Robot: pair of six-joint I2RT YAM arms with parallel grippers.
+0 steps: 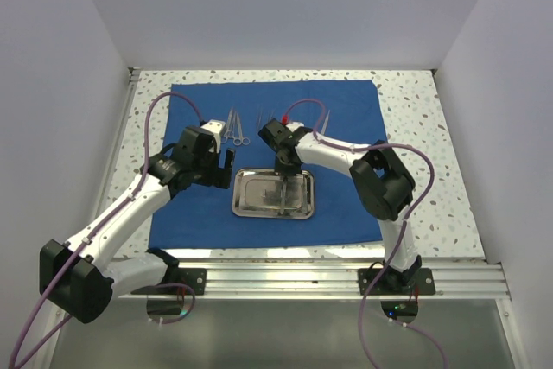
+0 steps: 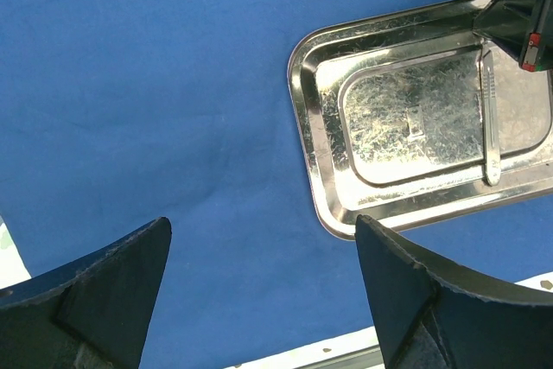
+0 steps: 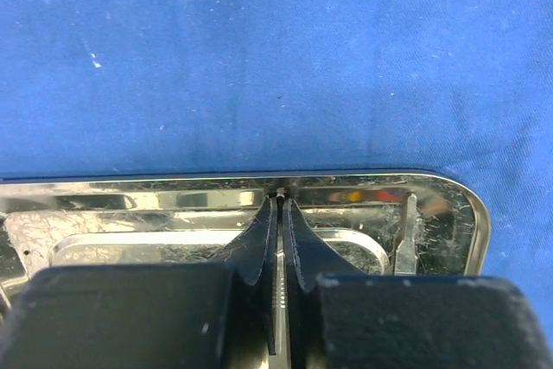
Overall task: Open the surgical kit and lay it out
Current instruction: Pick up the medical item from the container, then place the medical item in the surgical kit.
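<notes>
The royal-blue drape [image 1: 259, 213] lies spread flat on the table. The shiny steel tray [image 1: 251, 205] sits on its near middle and also shows in the left wrist view [image 2: 320, 127]. My right gripper [image 3: 280, 200] [image 1: 283, 177] reaches down into the tray, shut on thin ribbed steel tweezers [image 3: 279, 300]. Another thin steel piece [image 3: 404, 239] lies in the tray to its right. In the left wrist view a slim ribbed tool [image 2: 491, 127] runs along the tray floor below the right gripper's body. My left gripper [image 2: 262, 222] [image 1: 227, 160] hangs open and empty over bare drape, left of the tray.
Scissors and forceps [image 1: 234, 130] lie side by side on the drape behind the left gripper, with thinner tools [image 1: 263, 116] further right. The speckled table [image 1: 432, 144] is boxed in by white walls. A metal rail [image 1: 302, 278] runs along the near edge.
</notes>
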